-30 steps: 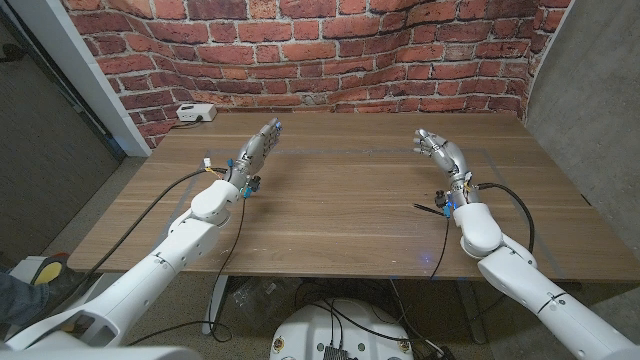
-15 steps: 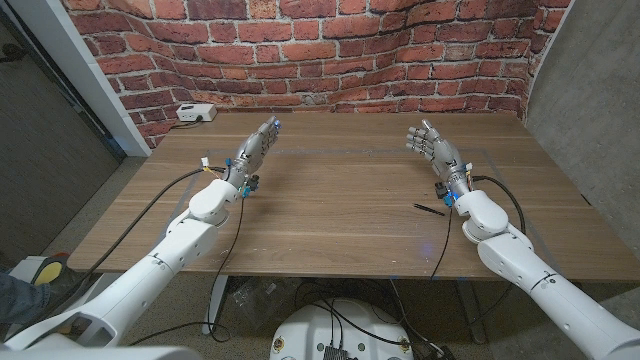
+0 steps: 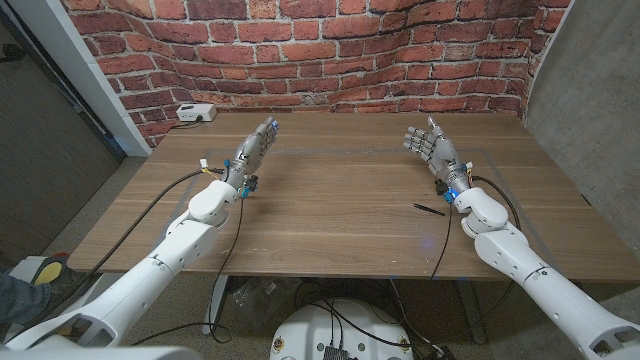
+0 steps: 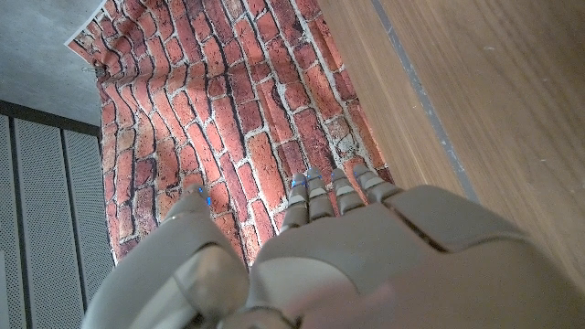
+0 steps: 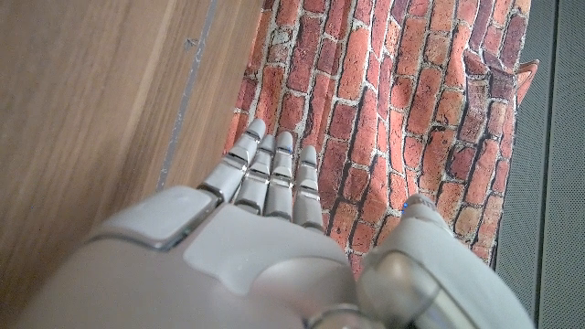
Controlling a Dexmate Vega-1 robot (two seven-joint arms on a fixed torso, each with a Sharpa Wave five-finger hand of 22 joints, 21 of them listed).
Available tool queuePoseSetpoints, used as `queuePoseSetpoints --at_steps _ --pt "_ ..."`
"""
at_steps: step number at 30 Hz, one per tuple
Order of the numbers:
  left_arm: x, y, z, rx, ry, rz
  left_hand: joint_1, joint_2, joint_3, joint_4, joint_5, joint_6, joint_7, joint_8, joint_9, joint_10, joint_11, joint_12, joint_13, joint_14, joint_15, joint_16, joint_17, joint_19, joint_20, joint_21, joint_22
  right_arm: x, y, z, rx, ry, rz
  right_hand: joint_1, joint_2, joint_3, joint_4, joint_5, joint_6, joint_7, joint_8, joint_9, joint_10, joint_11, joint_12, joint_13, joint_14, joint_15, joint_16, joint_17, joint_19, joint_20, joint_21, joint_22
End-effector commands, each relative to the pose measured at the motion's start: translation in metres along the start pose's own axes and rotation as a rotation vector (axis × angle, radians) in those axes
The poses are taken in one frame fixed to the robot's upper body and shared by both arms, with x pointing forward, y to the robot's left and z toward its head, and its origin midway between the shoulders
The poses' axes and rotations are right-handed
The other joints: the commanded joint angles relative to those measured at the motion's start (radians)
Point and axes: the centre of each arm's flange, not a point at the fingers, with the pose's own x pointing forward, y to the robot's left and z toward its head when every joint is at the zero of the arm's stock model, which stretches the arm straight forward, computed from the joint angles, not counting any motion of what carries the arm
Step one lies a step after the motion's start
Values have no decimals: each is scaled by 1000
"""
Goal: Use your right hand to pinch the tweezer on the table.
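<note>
We see the brick wall (image 3: 330, 50) behind the wooden table (image 3: 340, 215), which spreads across the head view. Our left arm (image 3: 190, 230) reaches in over the table's left part, and our right arm (image 3: 510, 250) over its right part. Our left hand (image 3: 255, 150) is extended with its fingers straight and close together, holding nothing. Our right hand (image 3: 435, 150) is raised with its fingers spread apart, also holding nothing (its wrist view shows the fingers stretched toward the wall). A small white box (image 3: 193, 113) sits at the table's far left corner by the wall. The tweezer (image 3: 430, 209), thin and dark, lies on the table just beside our right wrist, apart from the hand.
</note>
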Motion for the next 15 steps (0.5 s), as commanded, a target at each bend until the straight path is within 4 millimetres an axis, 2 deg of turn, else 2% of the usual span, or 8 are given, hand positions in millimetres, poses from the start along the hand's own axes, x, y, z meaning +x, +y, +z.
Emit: queuePoseSetpoints --at_steps 1,3,6,8,11,12,15 --pt "-2 5 -1 -15 -7 -7 1 -6 -7 0 -2 -50 5 -12 2 -18 12 -10 3 -21 9 -10 2 -5 0 -1 5 3 0 -9 32 -7 16 -25 -12 -21 -1 10 -101 13 -2 -3 -100 6 -14 -1 -87 11 -7 0 -84 -2 -14 0" --pt "-2 7 -3 -27 -8 -6 -2 -8 -10 1 -2 -67 10 -14 2 -29 14 -13 3 -28 10 -11 3 -10 -5 -3 5 2 1 -9 36 -8 16 -37 -18 -31 -1 13 -139 16 -1 -5 -146 8 -15 -2 -141 10 -9 -1 -129 -5 -15 0" --pt "-3 10 -5 -33 -10 -9 -13 -17 -22 6 -2 -108 25 -15 2 -68 23 -20 3 -56 19 -14 4 -20 -31 -7 5 2 2 -10 40 -3 24 -47 -24 -41 -4 18 -194 30 -2 -7 -205 19 -16 -5 -192 17 -8 -3 -171 -12 -13 -1" --pt "-3 11 -6 -35 -7 -5 -31 -40 -42 9 -1 -158 41 -18 1 -107 44 -25 2 -90 34 -17 4 -31 -59 -10 4 2 2 -11 46 -1 22 -54 -27 -49 -5 20 -219 43 0 -9 -235 24 -14 -6 -227 26 -7 -4 -206 -12 -15 -2" --pt "-4 13 -7 -41 -10 -2 -53 -68 -67 14 2 -207 57 -18 1 -149 60 -27 1 -125 47 -18 3 -57 -59 -17 4 1 2 -11 47 1 21 -65 -31 -57 -4 22 -243 50 1 -10 -263 25 -13 -8 -260 33 -8 -5 -246 -10 -17 -2" --pt "-4 14 -7 -37 -11 -5 -57 -72 -71 16 2 -213 59 -18 1 -153 58 -27 1 -130 50 -18 3 -61 -58 -17 4 1 2 -11 45 3 22 -69 -33 -60 -4 23 -249 52 1 -10 -275 27 -14 -8 -268 33 -7 -5 -259 -18 -18 -2" --pt "-5 14 -7 -39 -13 0 -71 -84 -84 20 5 -232 67 -16 1 -173 60 -27 1 -147 55 -18 4 -78 -54 -20 4 0 2 -10 44 4 17 -73 -33 -63 -3 24 -255 53 2 -11 -283 26 -14 -8 -278 34 -7 -5 -269 -23 -17 -2"
